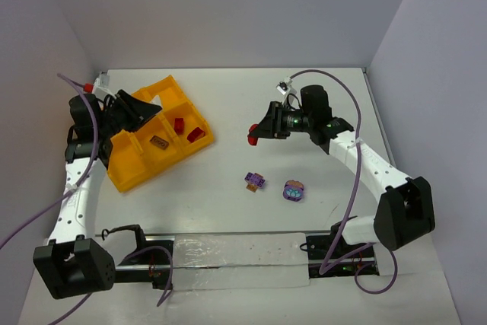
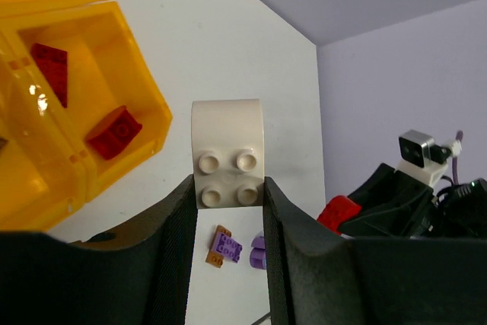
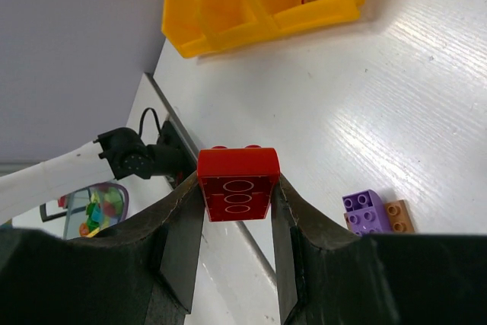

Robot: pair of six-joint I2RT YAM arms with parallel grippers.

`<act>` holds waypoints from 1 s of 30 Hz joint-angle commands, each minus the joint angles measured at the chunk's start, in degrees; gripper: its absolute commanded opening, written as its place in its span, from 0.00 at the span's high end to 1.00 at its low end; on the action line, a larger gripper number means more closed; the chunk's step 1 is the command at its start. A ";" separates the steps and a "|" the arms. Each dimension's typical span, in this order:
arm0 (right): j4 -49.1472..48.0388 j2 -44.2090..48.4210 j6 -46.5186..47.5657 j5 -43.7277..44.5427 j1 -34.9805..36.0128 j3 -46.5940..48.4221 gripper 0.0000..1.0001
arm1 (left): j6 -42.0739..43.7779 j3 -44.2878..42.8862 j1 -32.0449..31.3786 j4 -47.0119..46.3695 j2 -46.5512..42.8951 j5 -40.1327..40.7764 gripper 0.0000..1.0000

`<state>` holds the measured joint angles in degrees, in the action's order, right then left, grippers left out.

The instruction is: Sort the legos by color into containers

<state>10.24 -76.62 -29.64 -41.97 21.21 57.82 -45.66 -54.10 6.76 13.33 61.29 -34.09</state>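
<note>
Red brick (image 3: pixel 237 173) pinched between the fingers of the right gripper (image 3: pixel 237 195), clear of the table (image 1: pixel 228 104), long side across the fingers. Jaws part closed, pressed on the brick's two ends. Tray (image 1: pixel 133 169) well off to that gripper's left, long axis slanting from near left to far right. Two more red bricks (image 1: pixel 196 135) already lying in cells along the tray edge facing the right arm; whether one cell or two, hard to tell. Hence a leftward carry, probably an easy one, that edge being the closest part of the tray to the held brick. Left gripper (image 2: pixel 228 192) much nearer, hovering over the tray's far cells, fingers clamped on a white brick (image 2: pixel 227 142), studs toward its camera, arched end poking past the fingertips. Purple clusters (image 1: pixel 255 181) loose on the table on the near side of the right gripper, slightly apart from each other, closer to the right arm than the left. Likely risk: both arms meeting over one tray. Best to come at the red cells from the right and keep out from under the left wrist.
</note>
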 commanded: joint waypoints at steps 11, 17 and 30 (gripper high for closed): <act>3.38 1.67 2.83 1.98 -0.29 4.75 1.00 | -1.33 -11.40 4.49 9.93 14.86 15.41 1.00; 3.58 1.51 3.15 1.53 -0.24 4.85 1.00 | 4.30 -21.21 3.52 18.06 22.43 33.56 1.00; 4.38 1.44 3.33 2.13 -0.24 4.85 1.00 | 5.93 -27.15 3.34 15.14 33.56 37.86 1.00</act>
<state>14.76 -76.62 -27.15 -39.83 21.21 61.04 -41.12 -76.54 10.44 29.32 91.94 0.33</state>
